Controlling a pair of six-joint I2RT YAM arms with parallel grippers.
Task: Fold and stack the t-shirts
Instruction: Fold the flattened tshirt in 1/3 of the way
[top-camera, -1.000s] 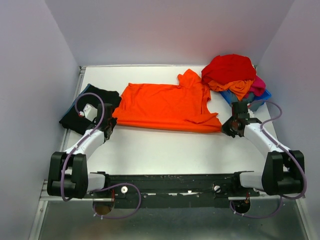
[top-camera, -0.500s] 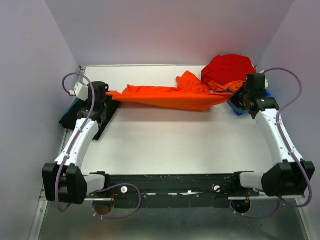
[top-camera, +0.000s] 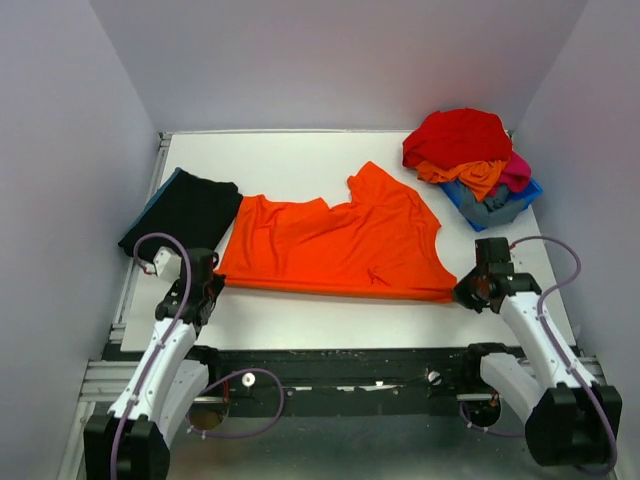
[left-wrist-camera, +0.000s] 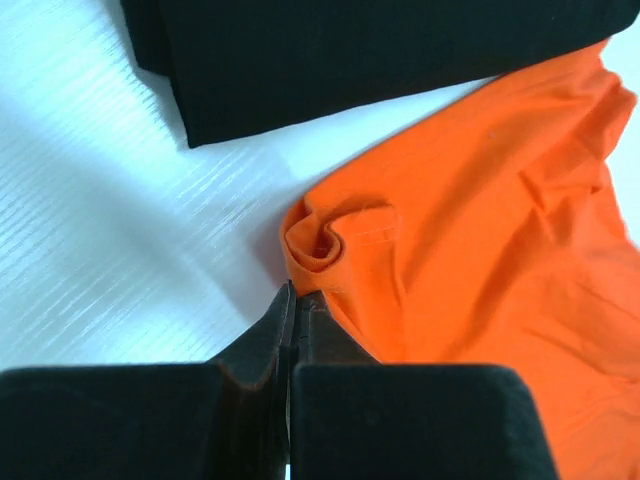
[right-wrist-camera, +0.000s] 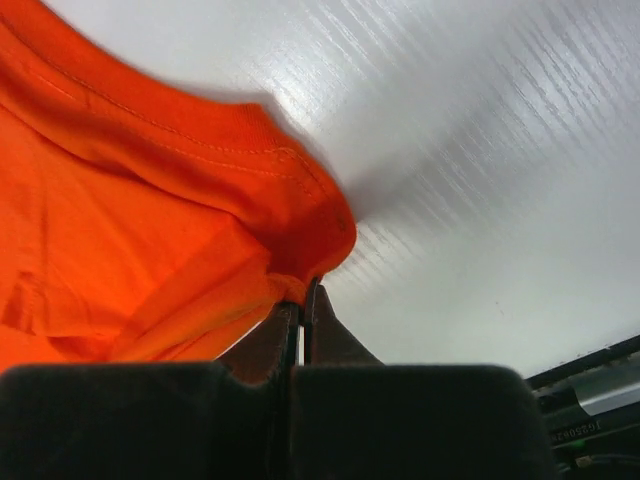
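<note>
From above, you see the orange t-shirt (top-camera: 335, 245) lying spread across the middle of the white desk (top-camera: 300, 160), a long side toward the arms. Your left pincer (top-camera: 207, 283) sits at the shirt's near left corner and your right pincer (top-camera: 468, 293) at its near right corner, both low at the desk. A folded black garment (top-camera: 185, 210) lies at the left edge, just beside the orange shirt. At the far right corner a heap of clothes (top-camera: 465, 145), red on top, fills a blue bin (top-camera: 505, 208).

In your left wrist view, the left pincer (left-wrist-camera: 297, 305) is pressed together, pinching the bunched corner of the orange t-shirt (left-wrist-camera: 480, 250). The fabric curls into a small roll just ahead of the tips. The folded black garment (left-wrist-camera: 350, 50) lies beyond, with a strip of bare desk (left-wrist-camera: 100, 220) between.

In your right wrist view, the right pincer (right-wrist-camera: 302, 295) is pressed together on the stitched corner of the orange t-shirt (right-wrist-camera: 130, 220), the cloth bunching to the left of the tips. Bare desk (right-wrist-camera: 480, 180) fills the right side.
</note>
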